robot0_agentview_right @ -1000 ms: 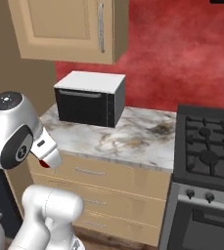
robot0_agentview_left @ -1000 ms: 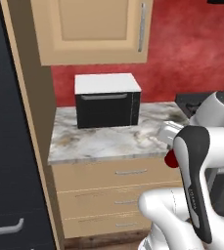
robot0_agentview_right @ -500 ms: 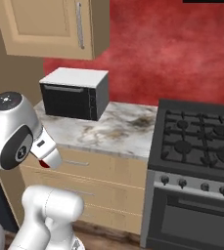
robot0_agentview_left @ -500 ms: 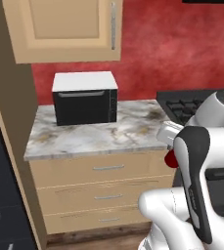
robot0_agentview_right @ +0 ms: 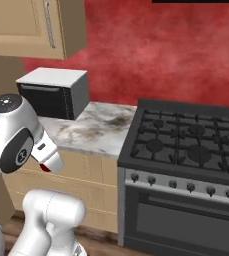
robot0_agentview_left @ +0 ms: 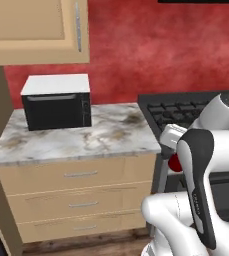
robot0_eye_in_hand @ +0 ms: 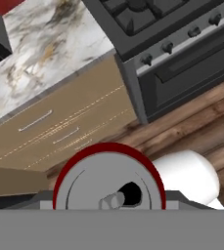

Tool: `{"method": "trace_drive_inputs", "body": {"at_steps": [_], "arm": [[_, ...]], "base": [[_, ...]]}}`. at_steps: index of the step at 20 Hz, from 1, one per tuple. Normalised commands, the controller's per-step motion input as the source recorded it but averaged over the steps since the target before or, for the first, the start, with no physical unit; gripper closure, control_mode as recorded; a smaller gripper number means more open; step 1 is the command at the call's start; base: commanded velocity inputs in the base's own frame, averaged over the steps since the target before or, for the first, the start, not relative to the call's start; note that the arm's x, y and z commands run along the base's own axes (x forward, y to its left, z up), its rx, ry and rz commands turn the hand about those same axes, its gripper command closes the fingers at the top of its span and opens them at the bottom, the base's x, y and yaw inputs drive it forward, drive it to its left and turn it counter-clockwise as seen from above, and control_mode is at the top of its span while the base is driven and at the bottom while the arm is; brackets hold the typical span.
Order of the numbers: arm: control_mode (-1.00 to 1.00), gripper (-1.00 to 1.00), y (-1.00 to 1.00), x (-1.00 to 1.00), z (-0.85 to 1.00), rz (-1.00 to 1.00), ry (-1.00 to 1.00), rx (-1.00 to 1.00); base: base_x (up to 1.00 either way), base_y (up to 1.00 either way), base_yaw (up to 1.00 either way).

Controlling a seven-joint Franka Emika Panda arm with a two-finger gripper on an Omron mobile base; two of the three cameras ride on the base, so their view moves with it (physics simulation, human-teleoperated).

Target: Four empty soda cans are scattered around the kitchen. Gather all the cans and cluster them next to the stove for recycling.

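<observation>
A red soda can (robot0_eye_in_hand: 108,183) with a silver top sits between my gripper's fingers in the hand view, seen end-on. Its red body peeks out beside the arm in the left base view (robot0_agentview_left: 174,162) and under the wrist in the right base view (robot0_agentview_right: 45,167). My gripper (robot0_agentview_right: 47,161) is shut on the can and held low in front of the counter. The stove (robot0_agentview_right: 186,150), black with dark grates and grey front knobs, stands right of the marble counter (robot0_agentview_right: 91,131); it also appears in the left base view (robot0_agentview_left: 186,107) and hand view (robot0_eye_in_hand: 157,29).
A black microwave (robot0_agentview_left: 57,102) with a white top stands at the counter's back left, under a beige wall cabinet (robot0_agentview_left: 36,30). Beige drawers (robot0_agentview_left: 78,192) run below the counter, above a wood floor (robot0_eye_in_hand: 182,136). A red wall is behind.
The whole scene has slid leftward across both base views as the base drove right, bringing the stove further into sight. The can stays held in the gripper.
</observation>
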Motion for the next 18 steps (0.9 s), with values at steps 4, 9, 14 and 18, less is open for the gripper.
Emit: {"method": "trace_drive_inputs", "body": {"at_steps": [4,9,14,18], "arm": [[1.0,1.0,0.0,0.0,0.0,0.0,0.0,0.0],[1.0,1.0,0.0,0.0,0.0,0.0,0.0,0.0],[1.0,1.0,0.0,0.0,0.0,0.0,0.0,0.0],[1.0,1.0,0.0,0.0,0.0,0.0,0.0,0.0]], "base": [[-0.28,-0.63,-0.01],[-0.29,-0.59,-0.02],[-0.31,-0.61,-0.03],[-0.3,-0.57,-0.01]]}}
